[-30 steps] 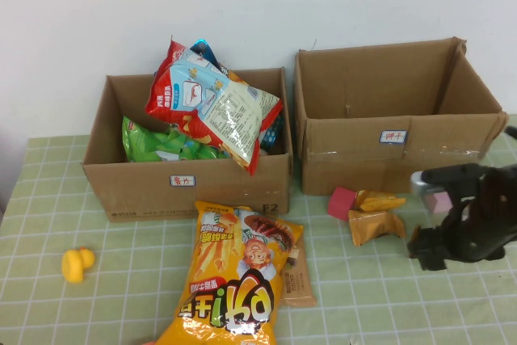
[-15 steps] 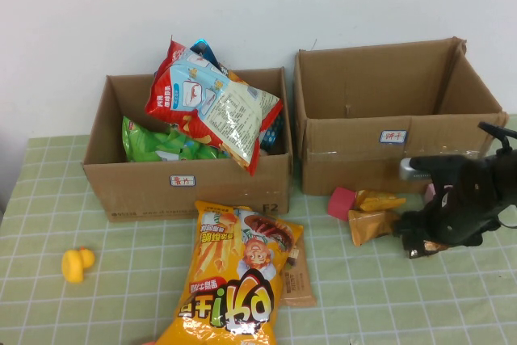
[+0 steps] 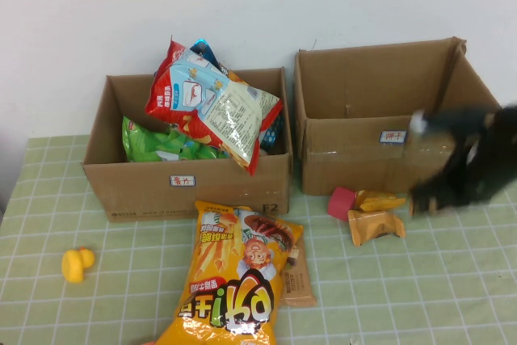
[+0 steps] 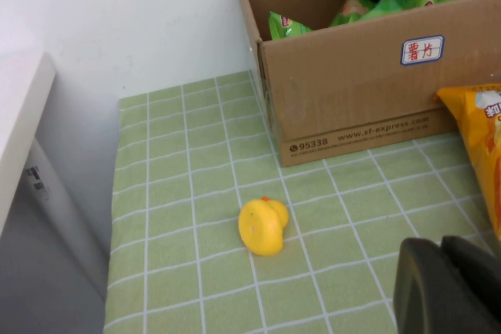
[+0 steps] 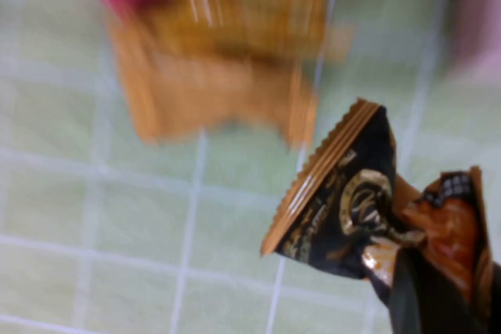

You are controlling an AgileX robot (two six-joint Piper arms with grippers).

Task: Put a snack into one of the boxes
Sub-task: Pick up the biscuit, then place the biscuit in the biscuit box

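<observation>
High view: we log the right gripper (image 3: 440,197) blurred in front of the right box (image 3: 388,111), by its near wall; the left box (image 3: 187,169), full of bags, sits further left. Left wrist view: the left gripper (image 4: 448,287) hangs high near a yellow duck (image 4: 264,226); its jaws are closed. Right wrist view: jaws are clenched on a dark snack packet (image 5: 352,209) above the green cloth (image 5: 117,232).
</observation>
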